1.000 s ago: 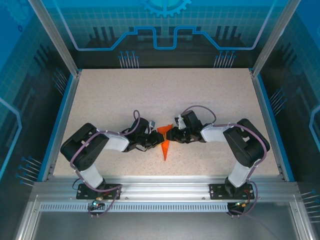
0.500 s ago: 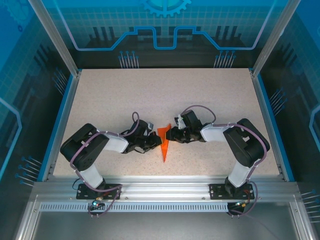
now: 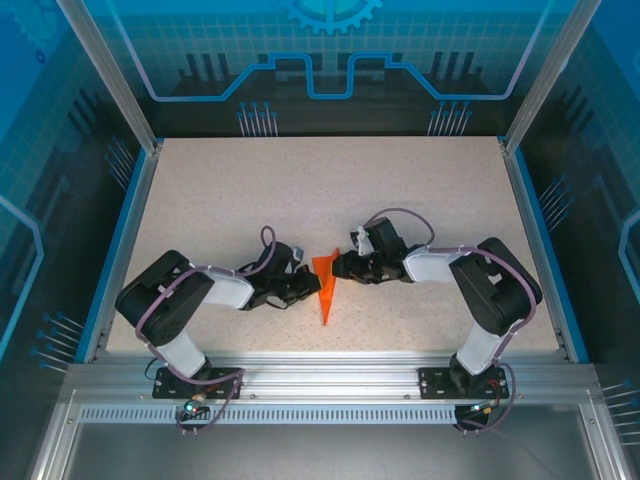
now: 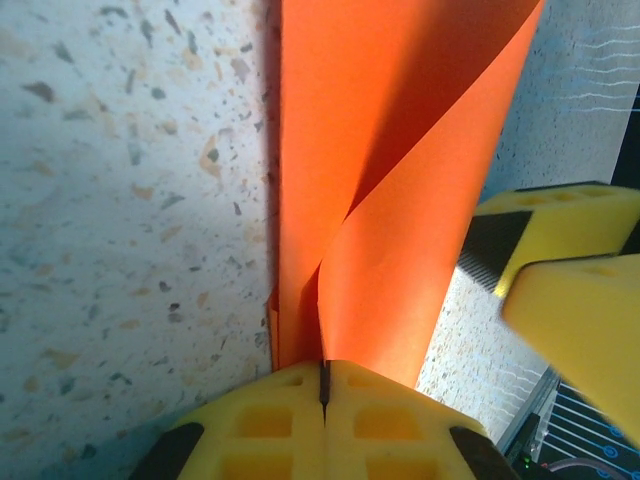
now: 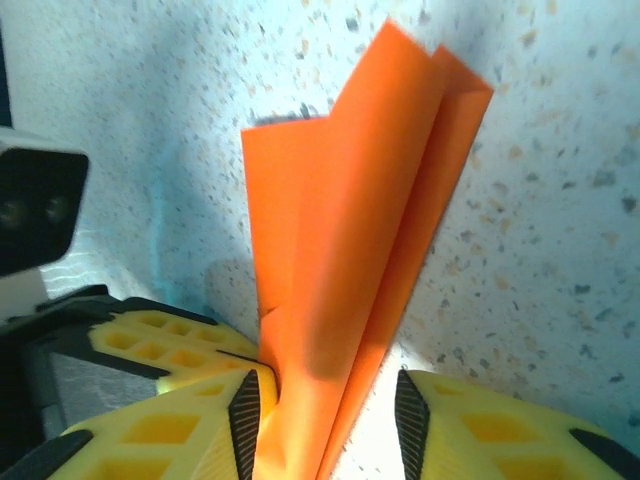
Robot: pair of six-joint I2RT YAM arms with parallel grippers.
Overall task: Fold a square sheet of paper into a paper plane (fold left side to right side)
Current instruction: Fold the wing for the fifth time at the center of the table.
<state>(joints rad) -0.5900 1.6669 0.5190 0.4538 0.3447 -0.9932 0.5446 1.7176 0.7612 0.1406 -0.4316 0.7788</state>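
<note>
Two robot arms meet over one speckled tabletop (image 3: 330, 190), with one orange paper plane (image 3: 326, 285) between their two hands. The left hand (image 4: 323, 375) is clenched on the paper plane, its two yellow fingers pressed together with the paper pinched in their seam. The right hand (image 5: 325, 400), just across from it, is released: its two fingers stand apart with a raised fold of the paper plane between them. The narrow tip points past both hands toward the arm bases.

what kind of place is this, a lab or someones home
Probably a robotics lab test cell: speckled table fenced by aluminium rails, blue printed enclosure panels, left arm and right arm bolted down, handling a paper plane.
</note>
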